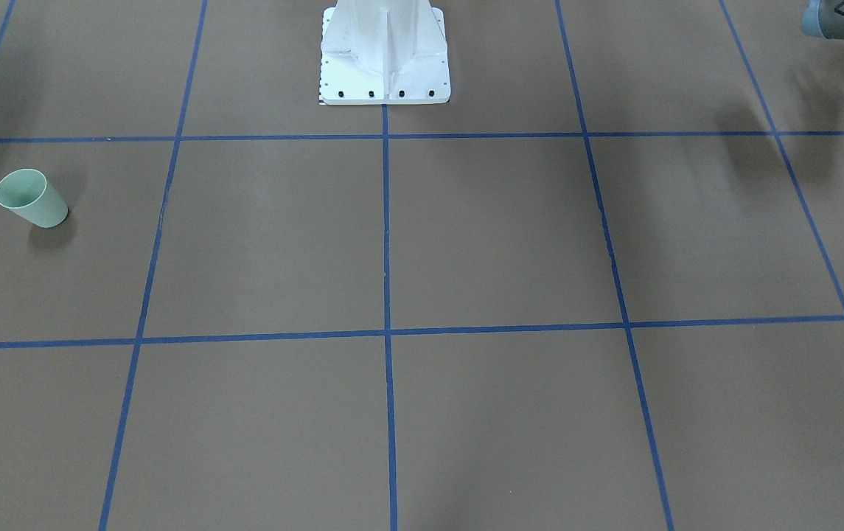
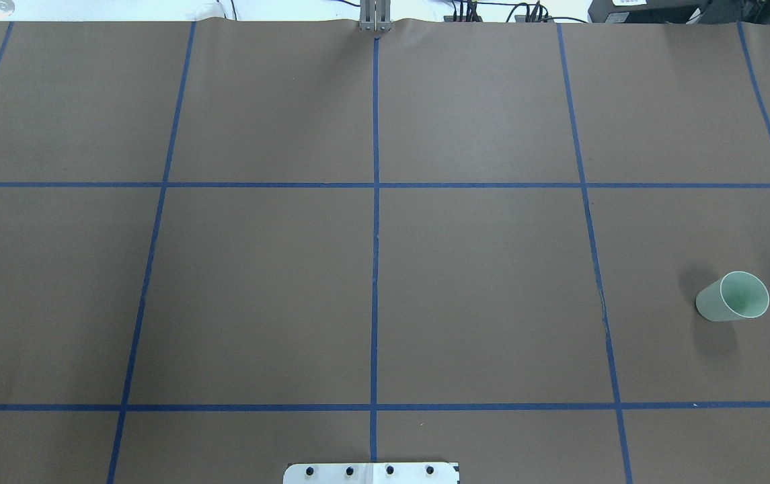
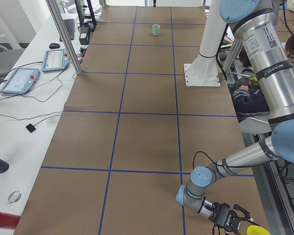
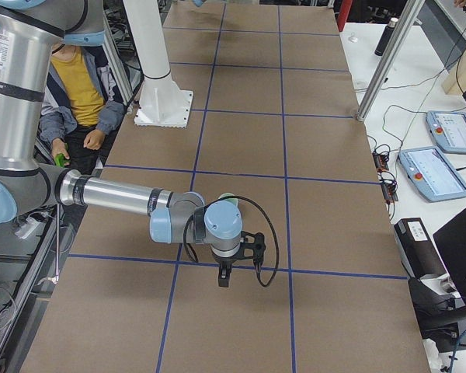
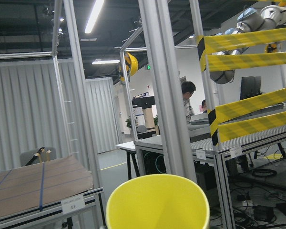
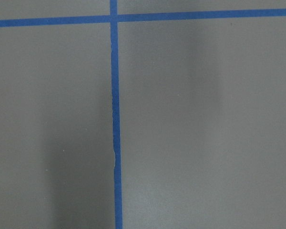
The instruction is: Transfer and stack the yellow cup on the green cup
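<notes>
The green cup (image 1: 31,198) stands upright on the brown table, on the robot's right side; it also shows in the overhead view (image 2: 732,296) and far off in the exterior left view (image 3: 156,30). The yellow cup (image 5: 157,202) fills the bottom of the left wrist view, rim up, and shows at the left gripper (image 3: 242,223) beyond the table's near end (image 3: 258,230). That gripper is partly shut, holding the cup. The right gripper (image 4: 221,280) points down above the table near the green cup; I cannot tell its state.
The white robot pedestal (image 1: 385,55) stands at the table's middle edge. Blue tape lines (image 2: 375,202) grid the table. Seated people (image 4: 78,93) are beside the robot. Tablets (image 3: 19,81) and cables lie on the side bench. Aluminium frame posts (image 5: 162,86) stand near the left gripper.
</notes>
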Controlling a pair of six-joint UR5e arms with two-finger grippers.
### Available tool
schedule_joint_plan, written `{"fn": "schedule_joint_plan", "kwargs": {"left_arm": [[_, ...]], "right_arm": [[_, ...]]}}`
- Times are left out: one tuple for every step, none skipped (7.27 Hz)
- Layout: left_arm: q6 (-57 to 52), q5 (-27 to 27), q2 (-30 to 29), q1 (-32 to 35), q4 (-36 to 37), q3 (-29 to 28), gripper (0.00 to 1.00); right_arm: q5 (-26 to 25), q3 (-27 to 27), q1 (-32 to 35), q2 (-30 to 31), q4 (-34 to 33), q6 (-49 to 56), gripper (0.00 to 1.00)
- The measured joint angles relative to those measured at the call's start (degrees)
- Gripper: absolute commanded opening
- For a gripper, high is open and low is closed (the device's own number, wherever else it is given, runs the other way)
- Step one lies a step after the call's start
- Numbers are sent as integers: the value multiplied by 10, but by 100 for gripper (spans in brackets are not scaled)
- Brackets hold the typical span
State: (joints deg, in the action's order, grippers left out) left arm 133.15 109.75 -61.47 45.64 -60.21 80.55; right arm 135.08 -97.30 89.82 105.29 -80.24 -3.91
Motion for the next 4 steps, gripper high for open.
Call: {"fn": "schedule_joint_plan", "kwargs": {"left_arm": [[-9, -46, 32, 2, -14, 46, 12], [-17, -100, 57, 5, -44, 80, 9], [-26, -154, 71, 6, -78, 96, 8], [-35, -209, 75, 11, -115, 104, 8]], "right_arm": [[0, 0, 0, 0, 0, -1, 100], [0, 1, 0, 0, 0, -2, 100], [0, 1, 0, 0, 0, -3, 100], [0, 1, 0, 0, 0, -3, 100]]}}
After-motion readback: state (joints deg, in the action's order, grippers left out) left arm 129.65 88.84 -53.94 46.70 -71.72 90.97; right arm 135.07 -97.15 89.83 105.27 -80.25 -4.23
